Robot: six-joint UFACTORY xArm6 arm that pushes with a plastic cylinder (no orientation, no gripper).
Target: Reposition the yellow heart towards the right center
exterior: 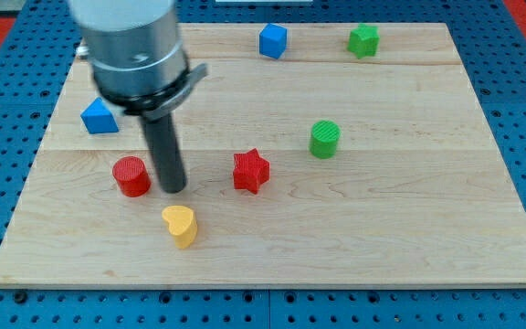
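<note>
The yellow heart (pixel 181 225) lies on the wooden board (pixel 382 219) at the view's lower left of centre. My tip (pixel 173 189) stands just above the heart toward the view's top, slightly left of it, with a small gap between them. The tip is between the red cylinder (pixel 131 175) on its left and the red star (pixel 250 171) on its right.
A blue block with a sloped top (pixel 99 117) sits at the view's left. A blue cube (pixel 273 41) and a green star-shaped block (pixel 363 40) sit along the top edge. A green cylinder (pixel 324 139) stands right of centre. A blue pegboard surrounds the board.
</note>
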